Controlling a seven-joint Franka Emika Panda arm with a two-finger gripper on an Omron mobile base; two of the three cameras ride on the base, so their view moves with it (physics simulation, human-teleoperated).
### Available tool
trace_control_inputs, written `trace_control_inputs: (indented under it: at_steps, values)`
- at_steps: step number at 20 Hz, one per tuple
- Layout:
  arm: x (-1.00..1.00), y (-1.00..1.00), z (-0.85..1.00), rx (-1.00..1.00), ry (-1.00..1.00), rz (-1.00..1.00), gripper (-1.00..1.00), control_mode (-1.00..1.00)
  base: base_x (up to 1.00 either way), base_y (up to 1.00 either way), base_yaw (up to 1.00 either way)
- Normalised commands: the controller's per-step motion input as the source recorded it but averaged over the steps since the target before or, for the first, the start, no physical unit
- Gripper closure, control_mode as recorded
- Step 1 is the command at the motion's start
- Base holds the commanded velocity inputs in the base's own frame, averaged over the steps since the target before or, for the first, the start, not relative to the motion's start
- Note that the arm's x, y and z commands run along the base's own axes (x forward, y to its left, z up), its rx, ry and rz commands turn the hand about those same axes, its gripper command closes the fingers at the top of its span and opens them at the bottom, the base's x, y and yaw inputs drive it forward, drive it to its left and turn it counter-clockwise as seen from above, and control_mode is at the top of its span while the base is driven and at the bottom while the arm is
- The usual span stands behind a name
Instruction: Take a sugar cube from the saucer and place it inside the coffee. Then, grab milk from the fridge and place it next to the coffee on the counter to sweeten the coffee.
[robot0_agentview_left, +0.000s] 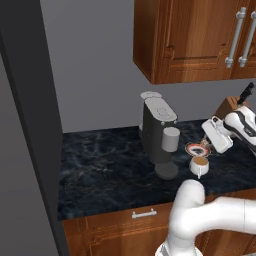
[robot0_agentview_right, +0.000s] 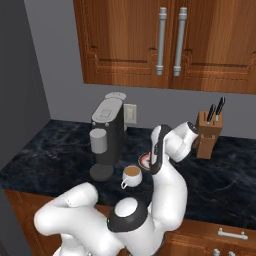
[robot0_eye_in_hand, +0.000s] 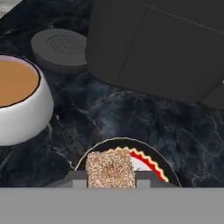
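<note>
In the hand view a brown speckled sugar cube (robot0_eye_in_hand: 110, 169) sits between my fingertips (robot0_eye_in_hand: 78, 178), and my gripper (robot0_eye_in_hand: 110, 180) is shut on it. Right under it lies the saucer (robot0_eye_in_hand: 154, 158), with its red wavy rim on the black counter (robot0_eye_in_hand: 109, 113). The coffee (robot0_eye_in_hand: 17, 105) is a white cup of brown liquid, close by at the left. From the base views my gripper (robot0_agentview_left: 204, 145) (robot0_agentview_right: 151, 162) hangs low over the saucer (robot0_agentview_left: 192, 148) (robot0_agentview_right: 143, 159), just behind the coffee (robot0_agentview_left: 199, 165) (robot0_agentview_right: 132, 175). The milk is out of view.
The grey coffee machine (robot0_agentview_left: 159, 132) (robot0_agentview_right: 106, 135) stands just left of the cup, its round drip base (robot0_eye_in_hand: 59, 48) near the cup. A wooden knife block (robot0_agentview_right: 208, 132) sits at the right. Wooden wall cabinets (robot0_agentview_right: 165, 40) hang overhead. The fridge's grey side (robot0_agentview_left: 25, 125) bounds the counter at the left.
</note>
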Motion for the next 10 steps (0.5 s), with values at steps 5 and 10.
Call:
trace_control_inputs:
  at_steps: [5,10]
  values:
    - [-0.63,0.48,0.36,-0.04,-0.05,0.00,1.00,-1.00,0.00,0.00,0.00]
    - [-0.70,0.37,0.11,-0.03,-0.08,0.00,1.00,-1.00,0.00,0.00,0.00]
